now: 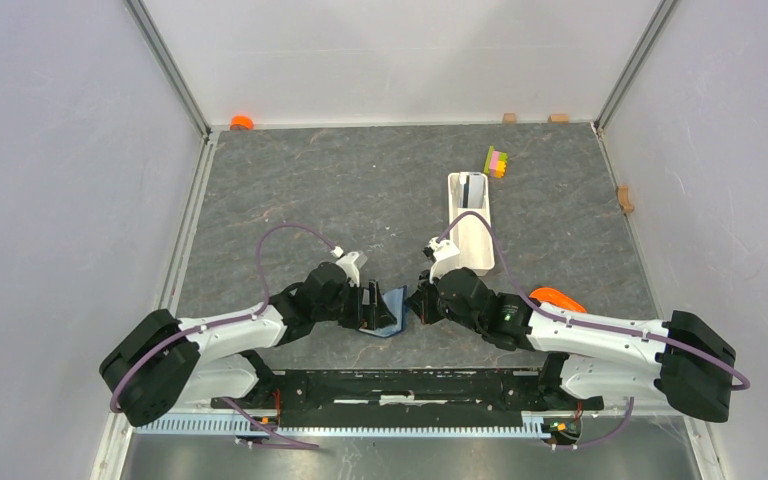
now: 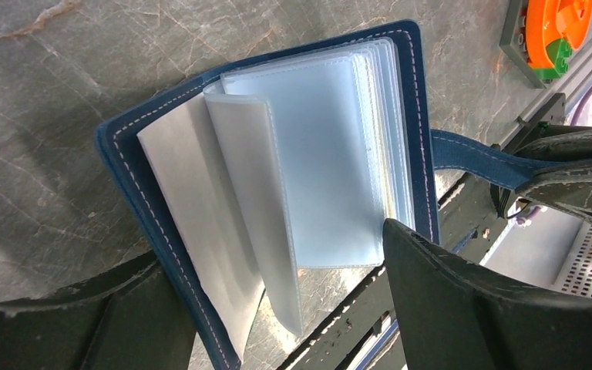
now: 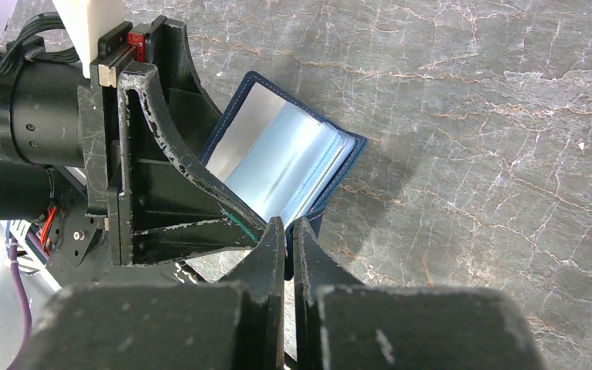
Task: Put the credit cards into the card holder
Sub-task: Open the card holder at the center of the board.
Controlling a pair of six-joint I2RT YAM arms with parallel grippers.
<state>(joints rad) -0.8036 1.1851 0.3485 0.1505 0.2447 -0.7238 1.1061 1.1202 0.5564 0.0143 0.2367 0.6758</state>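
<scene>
The card holder (image 1: 394,312), dark blue with clear pockets fanned open, is held up between both grippers. My left gripper (image 1: 374,306) stands open. In the left wrist view its fingers straddle the near edge of the card holder (image 2: 308,162), with one sleeve curling up between them at the gripper's middle (image 2: 270,258). My right gripper (image 3: 289,225) is shut on the blue strap (image 2: 470,154) at the side of the card holder (image 3: 277,166). Grey credit cards (image 1: 473,189) stand at the far end of the white tray (image 1: 470,240).
A yellow-pink-green block stack (image 1: 497,161) lies behind the tray. An orange object (image 1: 557,298) lies beside the right arm. Small wooden blocks (image 1: 509,117) and an orange piece (image 1: 241,122) sit at the back wall. The arms' base rail (image 1: 400,385) runs along the near edge.
</scene>
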